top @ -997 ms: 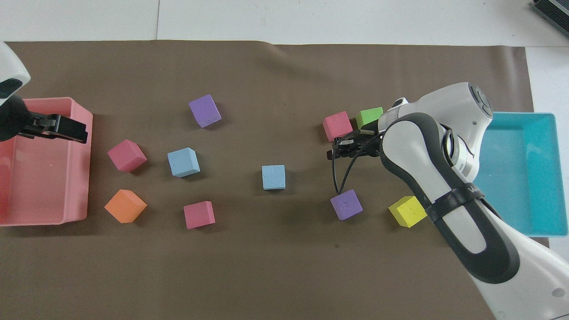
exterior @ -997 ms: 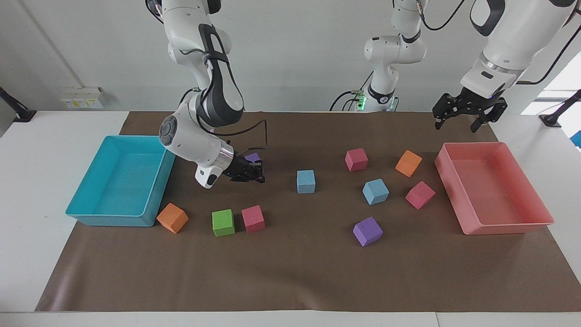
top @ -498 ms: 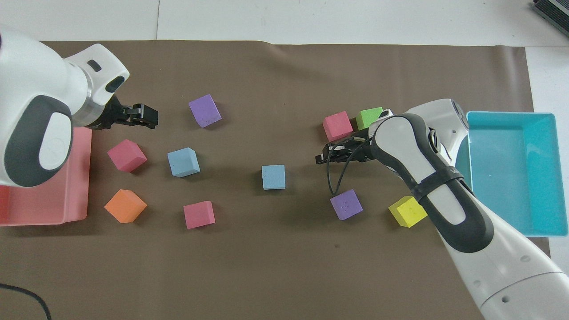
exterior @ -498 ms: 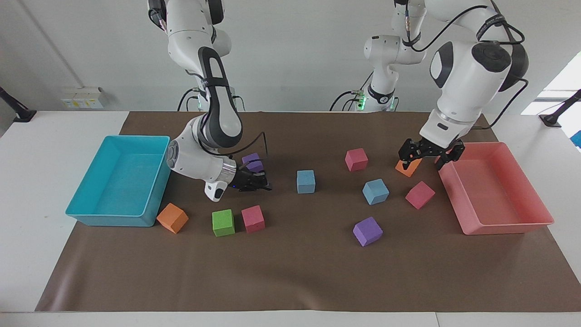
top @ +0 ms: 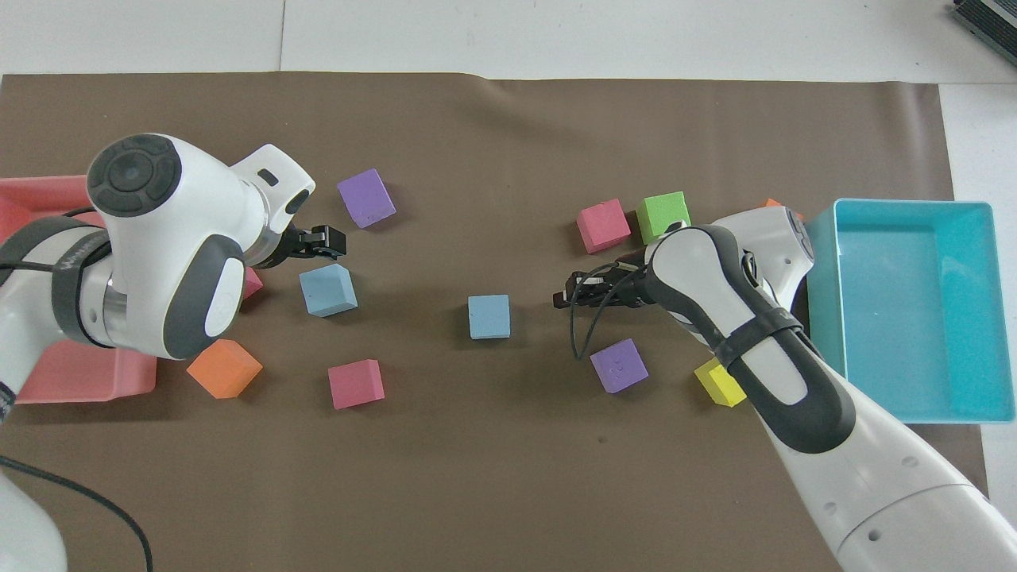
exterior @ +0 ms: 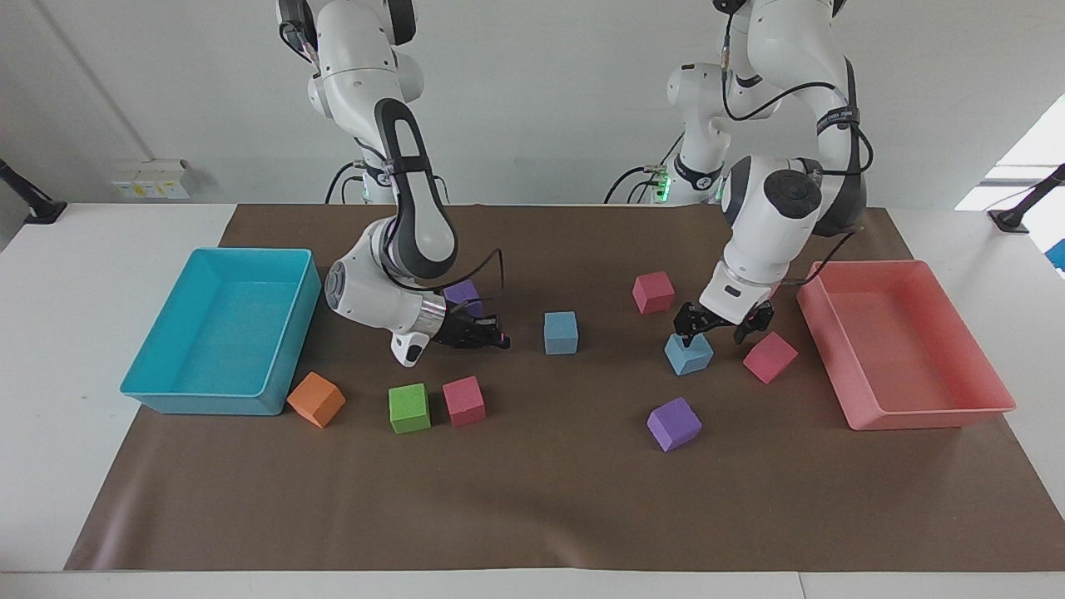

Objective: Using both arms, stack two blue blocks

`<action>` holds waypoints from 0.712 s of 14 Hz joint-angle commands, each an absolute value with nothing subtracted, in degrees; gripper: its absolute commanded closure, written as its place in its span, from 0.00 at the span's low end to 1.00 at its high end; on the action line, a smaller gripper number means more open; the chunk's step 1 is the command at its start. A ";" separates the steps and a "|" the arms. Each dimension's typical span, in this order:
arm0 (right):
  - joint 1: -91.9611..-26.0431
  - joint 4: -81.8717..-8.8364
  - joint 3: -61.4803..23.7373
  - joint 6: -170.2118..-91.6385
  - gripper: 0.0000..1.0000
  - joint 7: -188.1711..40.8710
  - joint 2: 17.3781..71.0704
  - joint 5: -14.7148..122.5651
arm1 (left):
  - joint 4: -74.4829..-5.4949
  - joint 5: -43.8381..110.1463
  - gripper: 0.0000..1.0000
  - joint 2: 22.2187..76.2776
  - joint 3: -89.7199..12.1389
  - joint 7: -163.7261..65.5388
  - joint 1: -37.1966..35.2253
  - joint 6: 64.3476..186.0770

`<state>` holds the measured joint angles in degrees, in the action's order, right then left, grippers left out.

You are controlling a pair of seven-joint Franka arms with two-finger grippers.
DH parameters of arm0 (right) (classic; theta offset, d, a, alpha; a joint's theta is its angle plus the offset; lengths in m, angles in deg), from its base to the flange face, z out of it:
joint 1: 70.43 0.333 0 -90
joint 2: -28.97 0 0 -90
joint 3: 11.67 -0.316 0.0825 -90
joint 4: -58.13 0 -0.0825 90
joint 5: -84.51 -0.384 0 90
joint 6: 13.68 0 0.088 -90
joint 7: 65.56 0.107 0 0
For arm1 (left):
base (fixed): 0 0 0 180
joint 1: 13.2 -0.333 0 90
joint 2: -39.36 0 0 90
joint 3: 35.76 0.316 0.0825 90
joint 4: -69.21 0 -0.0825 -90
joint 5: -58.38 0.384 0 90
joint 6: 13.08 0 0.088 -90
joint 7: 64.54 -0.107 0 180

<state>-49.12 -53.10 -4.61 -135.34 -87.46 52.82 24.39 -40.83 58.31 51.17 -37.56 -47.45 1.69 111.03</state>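
Since both blue blocks sit flat on the brown mat, well apart from one another, none of the stacking is done. No block is lifted or gripped, and one has yet to be carried over and set on top of the other. Clock directions below take twelve o'clock as straight away from the robots.

Toward the left arm's end of the table, the left gripper hangs empty over the first blue block, its fingers spread wide and pointing down. Both fingertips are still well above the block's top, and neither touches the foam. My judgement is that this arm is lining up the pick, and the fingers must straddle the cube before closing.

The second blue block lies near the middle of the mat, at about three o'clock from the first. At about three o'clock from it again, close by but apart, the right gripper is low over the mat. Its fingertips are pressed together and hold nothing, so it would have to open before taking that cube.
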 commanded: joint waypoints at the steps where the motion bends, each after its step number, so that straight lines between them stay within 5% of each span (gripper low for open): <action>1: -49.51 -55.24 -4.90 -136.46 1.00 -88.07 51.03 22.11 | -45.91 57.94 0.00 50.44 -36.64 -45.99 3.41 115.75; 10: -49.86 -55.33 -4.99 -136.11 1.00 -86.83 50.94 22.11 | -49.35 57.85 0.00 52.02 -36.55 -45.64 2.53 120.77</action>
<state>-49.14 -53.49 -4.52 -135.36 -87.12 52.63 23.83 -47.71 58.31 52.10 -37.26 -46.17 2.23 118.53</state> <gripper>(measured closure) 0.991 0.000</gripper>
